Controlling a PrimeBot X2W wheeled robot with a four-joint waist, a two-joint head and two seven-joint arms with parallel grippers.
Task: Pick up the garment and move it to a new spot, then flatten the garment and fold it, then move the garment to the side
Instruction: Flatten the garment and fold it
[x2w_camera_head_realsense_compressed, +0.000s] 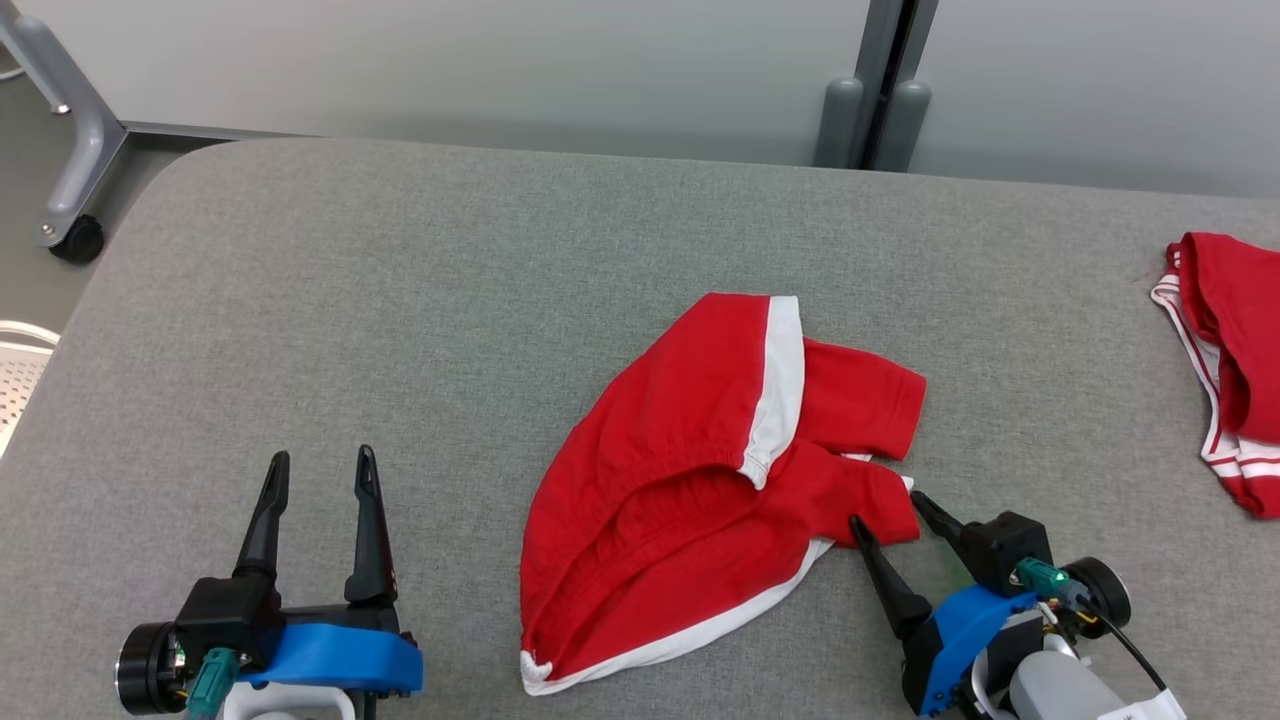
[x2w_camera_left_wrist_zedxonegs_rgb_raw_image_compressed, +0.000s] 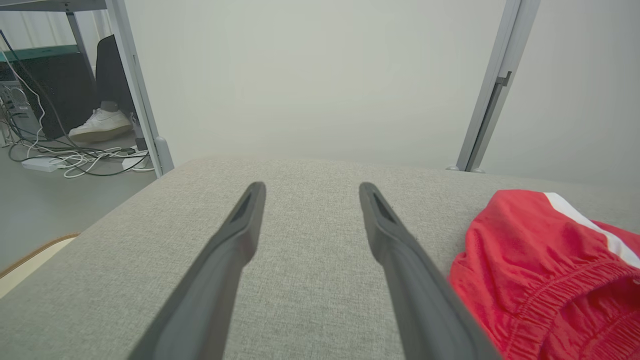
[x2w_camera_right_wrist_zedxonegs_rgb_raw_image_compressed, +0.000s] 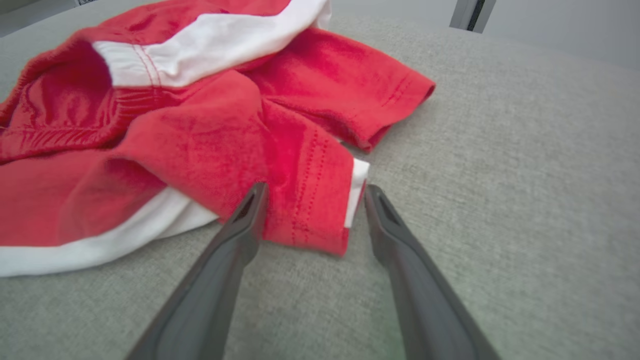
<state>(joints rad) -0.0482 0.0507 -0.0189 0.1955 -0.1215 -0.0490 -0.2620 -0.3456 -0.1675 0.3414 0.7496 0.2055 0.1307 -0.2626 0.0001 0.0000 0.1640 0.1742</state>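
Lying in the middle of the gray bench (x2w_camera_head_realsense_compressed: 400, 300), your red garment (x2w_camera_head_realsense_compressed: 680, 470) is crumpled and slants from near left to far right. Your right end effector (x2w_camera_head_realsense_compressed: 886, 508) is nearest: wide open, holding nothing, a leg hem (x2w_camera_right_wrist_zedxonegs_rgb_raw_image_compressed: 320, 220) between its fingers. Your left end effector (x2w_camera_head_realsense_compressed: 322, 455) is open and empty too, well apart from the garment.

No legible text, label, brand, number or sign can be read in any of the three views. One white tag (x2w_camera_head_realsense_compressed: 1152, 708) sits at the lower right corner of the head view. Any print on it is too small to make out.
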